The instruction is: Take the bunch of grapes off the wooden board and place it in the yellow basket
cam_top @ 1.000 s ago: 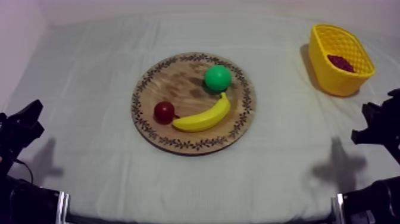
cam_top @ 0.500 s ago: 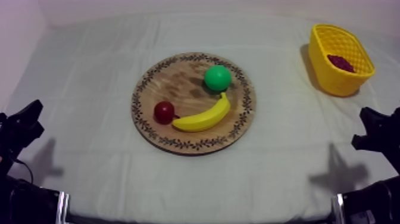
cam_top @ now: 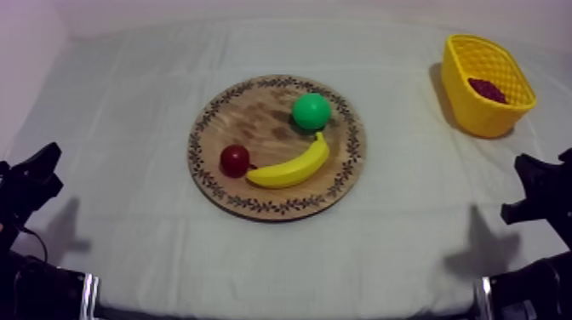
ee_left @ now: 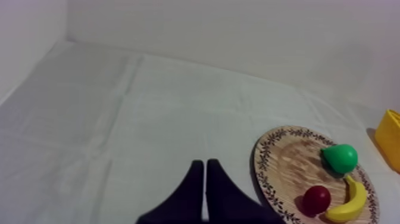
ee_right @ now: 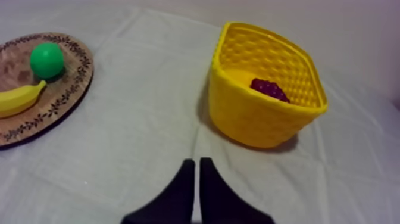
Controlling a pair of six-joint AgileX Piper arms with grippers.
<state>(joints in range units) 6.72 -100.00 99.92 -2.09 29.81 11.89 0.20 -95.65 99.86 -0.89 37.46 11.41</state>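
The dark red bunch of grapes (cam_top: 488, 88) (ee_right: 269, 89) lies inside the yellow basket (cam_top: 477, 115) (ee_right: 256, 122) at the table's far right. The round wooden board (cam_top: 255, 128) (ee_left: 286, 164) (ee_right: 65, 95) in the middle carries a green pear (cam_top: 311, 111) (ee_left: 340, 157) (ee_right: 47, 59), a banana (cam_top: 292, 168) (ee_left: 350, 201) (ee_right: 18, 98) and a small red fruit (cam_top: 235, 159) (ee_left: 316, 198). My left gripper (cam_top: 38, 170) (ee_left: 205, 173) rests low at the left, shut on nothing. My right gripper (cam_top: 532, 183) (ee_right: 197, 170) sits low at the right, short of the basket, shut and holding nothing.
Bare grey-white cloth (cam_top: 408, 247) surrounds the board. A pale wall rises behind the table's far edge and along its left side.
My right gripper has shifted a little at the right edge, away from the basket. The left arm and the fruit have not moved.
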